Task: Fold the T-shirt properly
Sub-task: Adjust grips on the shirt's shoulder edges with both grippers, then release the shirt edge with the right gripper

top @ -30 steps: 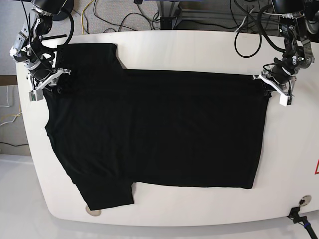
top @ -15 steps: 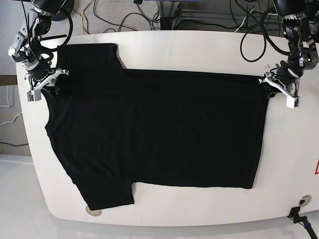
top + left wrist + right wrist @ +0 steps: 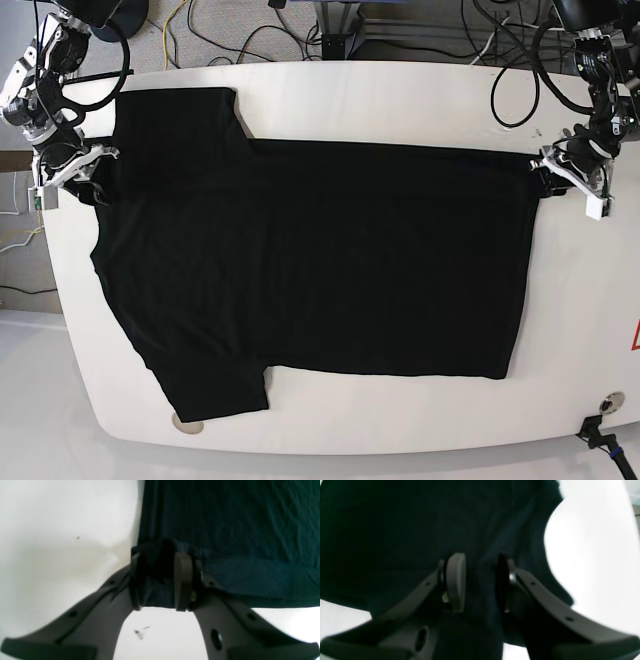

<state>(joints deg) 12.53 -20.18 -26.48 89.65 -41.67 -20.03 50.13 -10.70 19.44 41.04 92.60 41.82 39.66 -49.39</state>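
Observation:
The black T-shirt [image 3: 320,260] lies spread flat on the white table [image 3: 400,95], collar end at the left of the base view and hem at the right. My left gripper [image 3: 555,177] is at the far corner of the hem. In the left wrist view [image 3: 159,577] it is part open over a bunched fold of the T-shirt [image 3: 225,517]. My right gripper [image 3: 88,172] is at the shoulder by the far sleeve. In the right wrist view [image 3: 478,580] its fingers are apart above the T-shirt's fabric [image 3: 382,530].
Cables [image 3: 330,25] run behind the table's far edge. A round hole [image 3: 186,426] sits at the front edge below the near sleeve. A black connector [image 3: 600,435] lies at the front right corner, and a red mark [image 3: 634,336] at the right edge.
Both grippers have moved outward: the right one toward the table's left edge, the left one toward the right edge. The far corners of the shirt stay in place.

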